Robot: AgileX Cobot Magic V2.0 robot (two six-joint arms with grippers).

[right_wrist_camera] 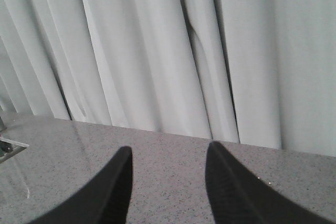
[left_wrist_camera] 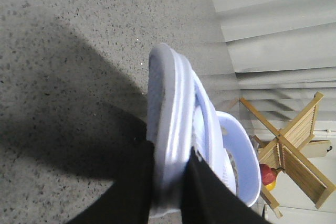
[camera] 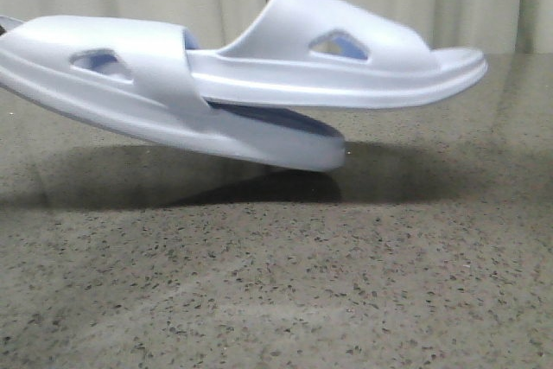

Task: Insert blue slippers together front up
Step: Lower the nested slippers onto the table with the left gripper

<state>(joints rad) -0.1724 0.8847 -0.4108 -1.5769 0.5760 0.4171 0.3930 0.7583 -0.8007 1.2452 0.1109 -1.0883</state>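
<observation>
Two pale blue slippers hang nested above the speckled table (camera: pixel 276 283). The lower slipper (camera: pixel 130 84) tilts down to the right. The upper slipper (camera: pixel 346 58) lies about level, its left end tucked under the lower one's wide strap. My left gripper (left_wrist_camera: pixel 170 153) is shut on the thick sole edge of one slipper (left_wrist_camera: pixel 168 108), with the other slipper (left_wrist_camera: pixel 236 150) behind it. Neither gripper shows in the front view. My right gripper (right_wrist_camera: pixel 168 153) is open over bare table, with nothing between its fingers.
Pale curtains (right_wrist_camera: pixel 157 51) hang along the table's far edge. In the left wrist view a wooden rack (left_wrist_camera: pixel 294 150) and a red and yellow object (left_wrist_camera: pixel 269 176) sit beyond the slippers. A dark shadow (camera: pixel 259 183) lies on the table under the pair.
</observation>
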